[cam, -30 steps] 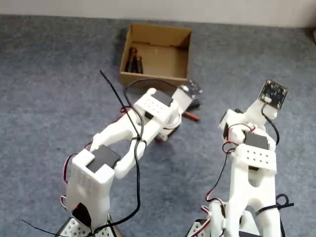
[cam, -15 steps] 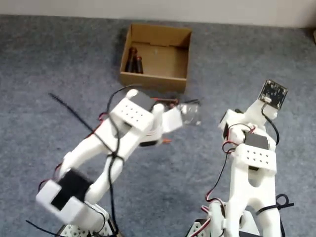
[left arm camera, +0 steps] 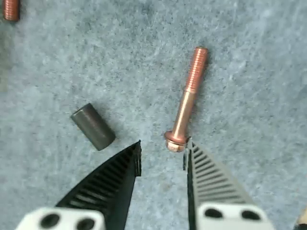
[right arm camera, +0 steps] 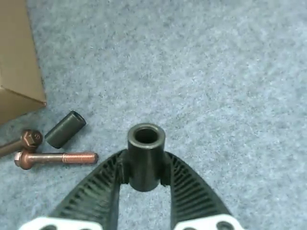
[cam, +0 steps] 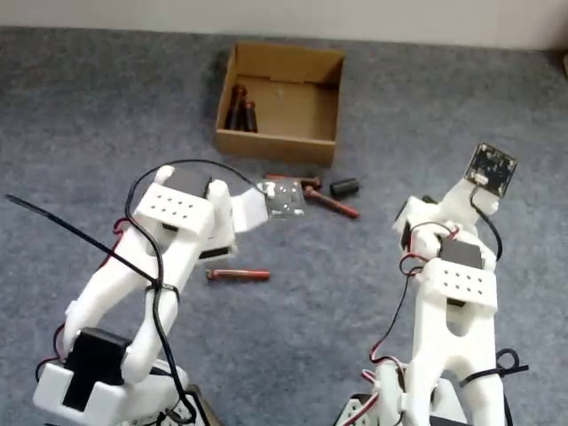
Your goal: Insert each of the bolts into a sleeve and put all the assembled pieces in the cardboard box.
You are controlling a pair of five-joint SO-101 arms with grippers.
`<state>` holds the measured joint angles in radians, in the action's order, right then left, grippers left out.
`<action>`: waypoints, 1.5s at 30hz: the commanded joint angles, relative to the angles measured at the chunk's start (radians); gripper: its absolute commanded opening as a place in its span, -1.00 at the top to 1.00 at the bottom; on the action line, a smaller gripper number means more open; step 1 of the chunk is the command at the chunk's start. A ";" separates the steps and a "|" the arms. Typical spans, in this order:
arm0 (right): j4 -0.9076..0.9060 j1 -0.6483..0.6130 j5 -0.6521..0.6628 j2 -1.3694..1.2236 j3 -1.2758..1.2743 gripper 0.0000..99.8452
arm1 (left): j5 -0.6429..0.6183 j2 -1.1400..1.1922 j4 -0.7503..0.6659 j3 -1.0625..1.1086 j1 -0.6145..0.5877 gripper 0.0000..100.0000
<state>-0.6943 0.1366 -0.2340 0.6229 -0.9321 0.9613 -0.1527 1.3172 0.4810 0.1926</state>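
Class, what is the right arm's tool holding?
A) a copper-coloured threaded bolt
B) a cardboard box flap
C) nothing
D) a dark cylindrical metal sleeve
D: the right tool is shut on a dark cylindrical metal sleeve, whose open bore shows in the right wrist view.

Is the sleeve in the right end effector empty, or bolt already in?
Empty. The right wrist view looks into the open bore of the sleeve, gripped by the right end effector; no bolt inside.
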 commanded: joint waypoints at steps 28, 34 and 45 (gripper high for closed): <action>0.021 0.010 -0.005 0.033 0.005 0.99 | -0.614 0.045 -0.221 0.255 0.015 0.98; 0.021 0.010 -0.005 0.033 0.005 0.99 | -0.694 0.252 -0.224 0.048 -0.038 0.98; 0.021 0.012 -0.005 0.033 0.005 0.99 | -0.735 0.309 -0.219 -0.274 -0.079 0.98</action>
<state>-0.6943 0.1366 -0.2340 0.6229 -0.9321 0.2754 0.1603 1.0948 0.3030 0.1005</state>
